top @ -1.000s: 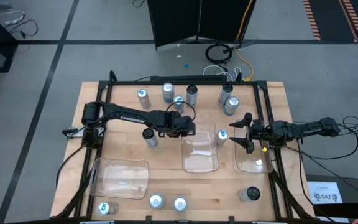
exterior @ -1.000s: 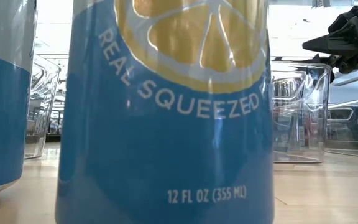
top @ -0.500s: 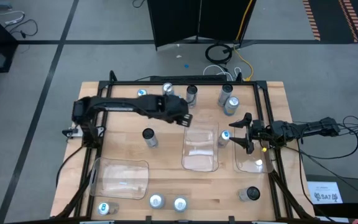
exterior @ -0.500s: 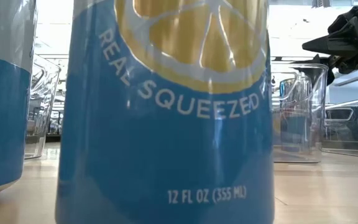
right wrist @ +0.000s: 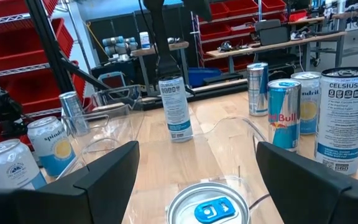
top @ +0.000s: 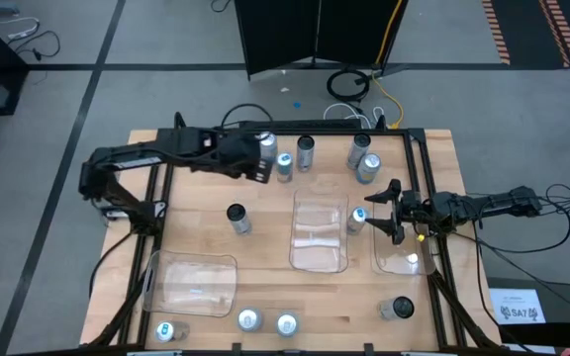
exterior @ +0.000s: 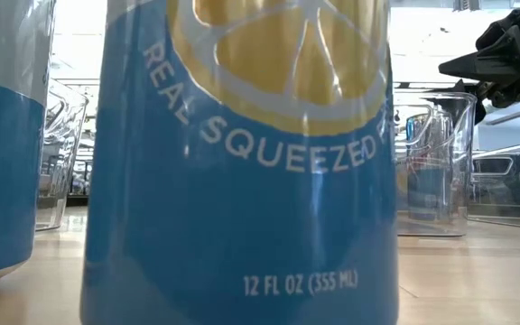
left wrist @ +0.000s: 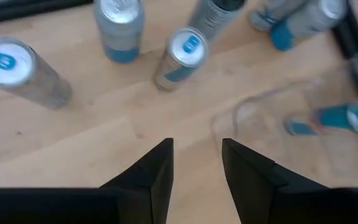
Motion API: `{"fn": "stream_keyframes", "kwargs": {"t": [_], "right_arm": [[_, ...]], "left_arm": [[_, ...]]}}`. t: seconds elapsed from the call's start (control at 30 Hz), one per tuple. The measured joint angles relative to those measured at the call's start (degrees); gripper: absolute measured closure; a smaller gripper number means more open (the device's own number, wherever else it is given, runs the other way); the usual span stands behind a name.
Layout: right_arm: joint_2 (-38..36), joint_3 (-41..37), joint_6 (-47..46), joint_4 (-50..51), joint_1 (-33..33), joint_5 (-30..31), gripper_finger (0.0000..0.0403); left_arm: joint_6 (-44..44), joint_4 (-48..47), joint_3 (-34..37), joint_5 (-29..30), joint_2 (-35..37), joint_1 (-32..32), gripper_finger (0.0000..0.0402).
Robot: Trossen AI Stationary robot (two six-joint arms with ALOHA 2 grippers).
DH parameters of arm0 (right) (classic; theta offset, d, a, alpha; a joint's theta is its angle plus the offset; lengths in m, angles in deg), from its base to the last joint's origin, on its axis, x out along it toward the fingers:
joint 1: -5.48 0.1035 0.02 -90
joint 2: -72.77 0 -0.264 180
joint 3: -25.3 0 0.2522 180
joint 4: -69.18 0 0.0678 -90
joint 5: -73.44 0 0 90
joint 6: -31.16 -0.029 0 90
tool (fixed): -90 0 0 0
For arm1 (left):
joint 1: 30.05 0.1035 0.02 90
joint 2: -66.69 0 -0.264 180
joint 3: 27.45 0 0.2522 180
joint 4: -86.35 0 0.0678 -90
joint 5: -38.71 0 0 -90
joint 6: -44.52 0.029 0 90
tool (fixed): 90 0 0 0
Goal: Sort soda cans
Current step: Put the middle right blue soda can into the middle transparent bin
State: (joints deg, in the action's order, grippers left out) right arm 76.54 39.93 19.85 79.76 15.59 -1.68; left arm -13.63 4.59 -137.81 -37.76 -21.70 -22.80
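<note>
Soda cans (top: 237,219): scattered over the counter (top: 265,257), a cluster at the far edge, one mid-left, several along the near edge, one beside the middle tray (top: 319,233). All stand upright, long axis vertical, silver or black tops up. Probably light, rigid, smooth-walled and slippery; best taken across the mid-body.

Left gripper (top: 262,168): far side, by the cluster, jaws partly apart, holding nothing.

Right gripper (top: 382,211): right side, jaws spread wide above a can (right wrist: 209,209).
</note>
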Motion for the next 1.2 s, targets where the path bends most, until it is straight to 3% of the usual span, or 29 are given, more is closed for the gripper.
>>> {"fn": "stream_keyframes", "kwargs": {"t": [0.27, 0.53, 0.8, 1.0, 1.1, 1.2], "right_arm": [[0.0, 0.0, 0.0, 0.0, 0.0, 0.0, 0.0085], [0.0, 0.0, -0.9, 0.0, 0.0, 0.0, 0.0085], [0.0, -0.1, -19.2, -0.9, 0.0, 0.6, 0.0085], [0.0, -0.1, -26.4, -7.1, 0.0, 2.2, 0.0085], [0.0, -0.1, -29.3, -12.2, 0.0, 5.4, 0.0085], [0.0, -0.1, -27.4, -17.2, 0.0, 15.8, 0.0085]], "left_arm": [[-1.3, 0.4, 0.0, -1.1, 6.1, -4.2, 0.0256], [6.1, 0.3, 0.0, 3.1, 11.1, -11.1, 0.0256], [9.5, -0.1, 0.0, 3.5, 11.6, -15.0, 0.0256], [9.4, -0.2, 0.1, 3.5, 11.6, -15.2, 0.0256], [9.2, -0.2, 0.1, 3.5, 11.6, -15.3, 0.0256], [9.2, -0.2, 0.1, 3.5, 11.5, -15.3, 0.0256]]}}
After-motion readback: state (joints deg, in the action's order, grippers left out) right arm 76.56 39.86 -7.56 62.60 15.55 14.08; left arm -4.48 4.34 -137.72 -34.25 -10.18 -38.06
